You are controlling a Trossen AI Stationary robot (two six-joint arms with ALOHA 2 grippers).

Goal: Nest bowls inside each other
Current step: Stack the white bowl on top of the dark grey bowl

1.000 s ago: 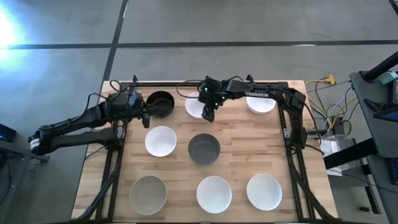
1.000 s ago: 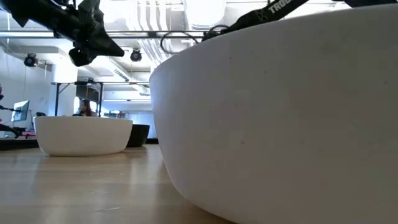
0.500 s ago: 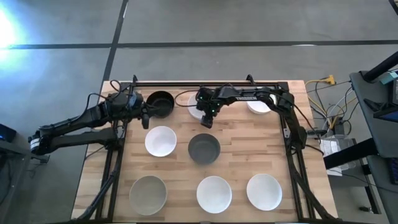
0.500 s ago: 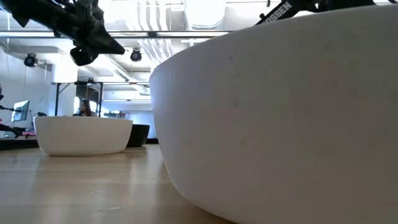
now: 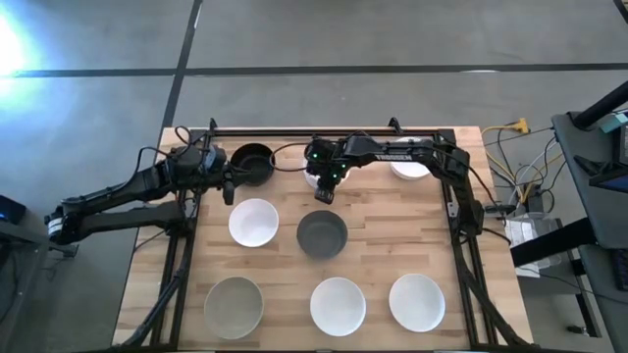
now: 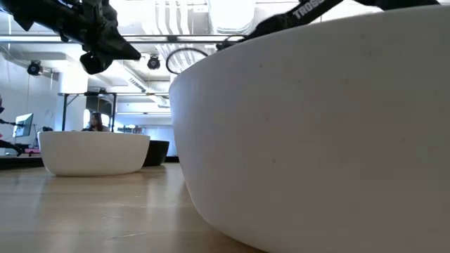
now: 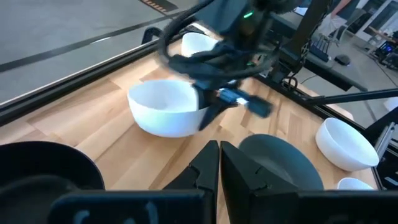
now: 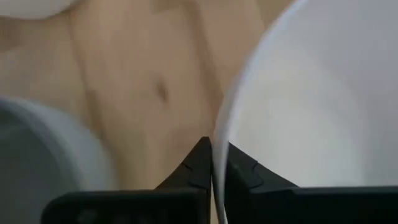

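Note:
Several bowls stand on their bases on the wooden table point(image 5: 383, 245). A black bowl point(image 5: 253, 162), a white bowl point(image 5: 308, 177) and another white bowl point(image 5: 412, 167) line the far side. My right gripper point(image 5: 325, 188) is shut on the middle white bowl point(image 7: 165, 109). My left gripper point(image 5: 231, 186), shut and holding nothing, hovers off the table by the black bowl point(image 7: 43, 171). A white bowl point(image 5: 253, 223) and a dark grey bowl point(image 5: 322, 234) stand in the middle row. My right gripper pinches the white bowl's rim point(image 8: 219, 140) on its near right side point(image 5: 324, 182), one finger inside the bowl and one outside. The fingers come from above, pointing down. The bowl stands on the table point(image 7: 186, 127).
Along the near edge stand a grey bowl point(image 5: 234, 306) and two white bowls point(image 5: 338, 305) point(image 5: 416, 302). In the low view, a near white bowl point(image 6: 316, 126) hides most of the table. Black frame rails point(image 5: 456, 211) run along the table's sides and far edge.
My right gripper has gone a little toward the table's left and near edges, down over the far middle white bowl, and has shut on its rim. The bowl has stayed on the table.

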